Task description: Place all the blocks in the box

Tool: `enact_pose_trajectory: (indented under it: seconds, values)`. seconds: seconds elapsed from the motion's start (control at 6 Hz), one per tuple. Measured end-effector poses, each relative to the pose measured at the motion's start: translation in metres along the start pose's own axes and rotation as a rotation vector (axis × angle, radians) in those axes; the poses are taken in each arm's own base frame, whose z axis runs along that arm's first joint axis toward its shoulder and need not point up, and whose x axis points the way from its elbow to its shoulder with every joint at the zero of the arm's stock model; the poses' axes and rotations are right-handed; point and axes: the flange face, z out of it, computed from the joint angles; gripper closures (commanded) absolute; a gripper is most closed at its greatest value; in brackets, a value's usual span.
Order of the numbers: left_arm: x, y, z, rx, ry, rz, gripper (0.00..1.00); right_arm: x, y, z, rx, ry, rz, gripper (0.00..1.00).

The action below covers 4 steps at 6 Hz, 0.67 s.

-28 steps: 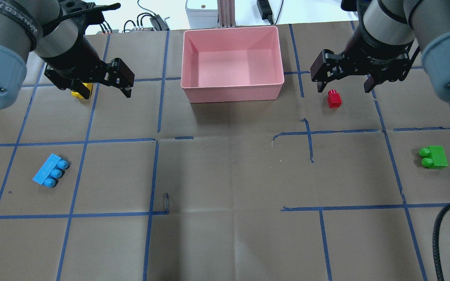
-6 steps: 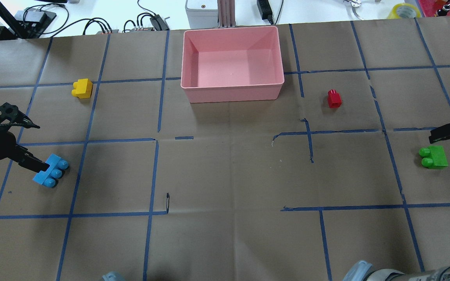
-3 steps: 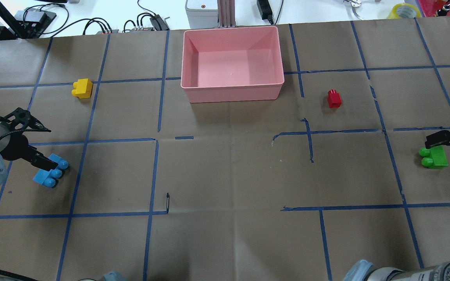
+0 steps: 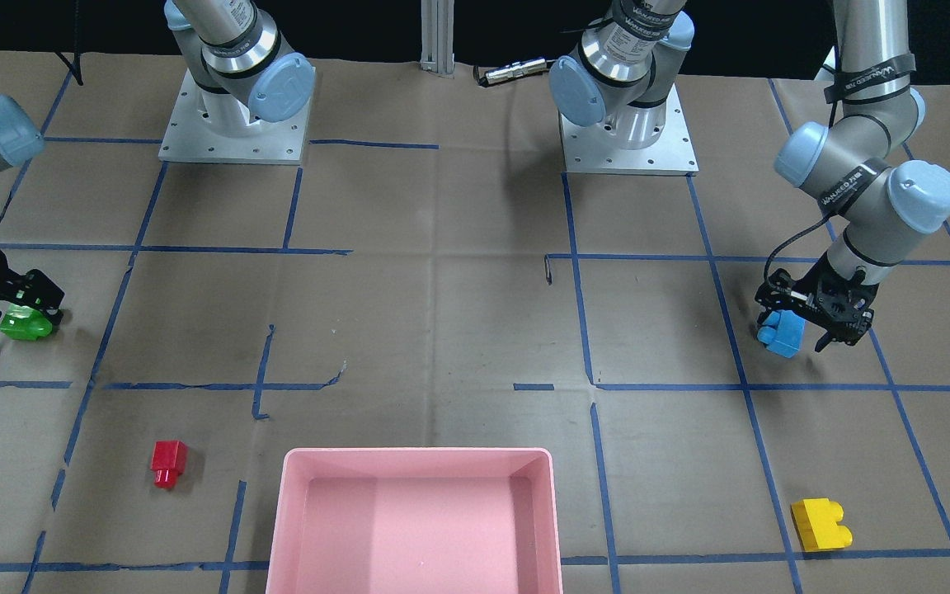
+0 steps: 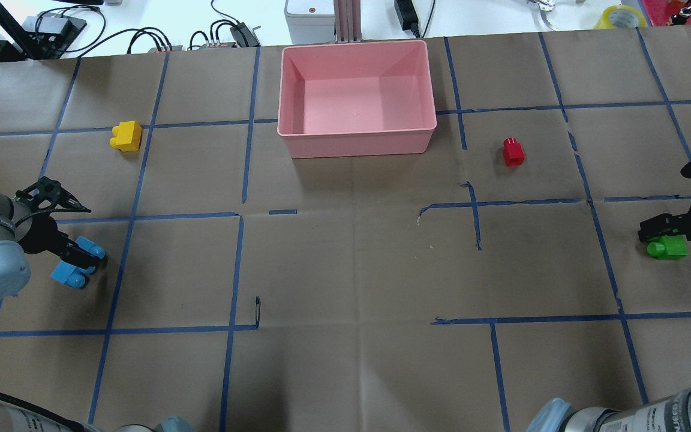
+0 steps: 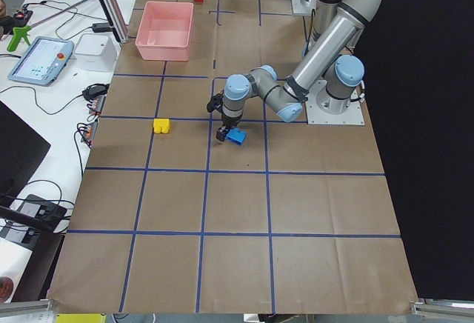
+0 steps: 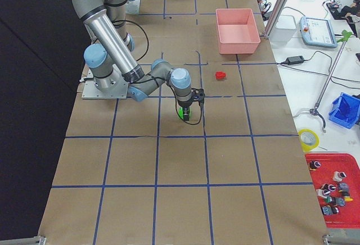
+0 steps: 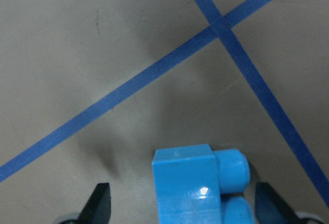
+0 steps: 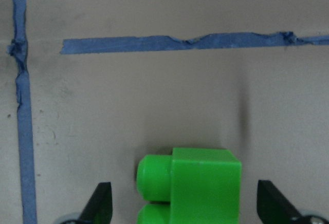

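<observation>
The light blue block (image 5: pixel 68 275) lies at the table's left. My left gripper (image 5: pixel 81 257) is low over it, open, with a finger on each side (image 8: pixel 100 203) of the block (image 8: pixel 187 183). The green block (image 5: pixel 669 248) lies at the right. My right gripper (image 5: pixel 660 231) is open and straddles it, as the right wrist view (image 9: pixel 205 183) shows. The yellow block (image 5: pixel 126 135) and the red block (image 5: pixel 513 152) lie alone on the paper. The pink box (image 5: pixel 357 143) stands empty at the far middle.
Brown paper with blue tape lines (image 5: pixel 237 270) covers the table. Cables and devices (image 5: pixel 225 30) lie beyond the far edge behind the box. Both arm bases (image 4: pixel 232 124) stand on the robot's side.
Both arms left the far blocks. The left gripper has moved left and down over the light blue block, the right gripper right and down over the green block. Both stay open.
</observation>
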Motion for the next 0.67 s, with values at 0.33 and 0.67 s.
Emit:
enact_pose_trajectory:
  seconds: [0.33, 0.67]
  values:
    - [0.0019, 0.0012, 0.0029, -0.005, 0.009, 0.0, 0.09, 0.0011, 0.002, 0.0014, -0.014, 0.014, -0.001, 0.43]
    - [0.0024, 0.0023, 0.0041, -0.009, 0.015, -0.001, 0.25, 0.0042, 0.0055, 0.0015, -0.049, 0.046, -0.003, 0.91]
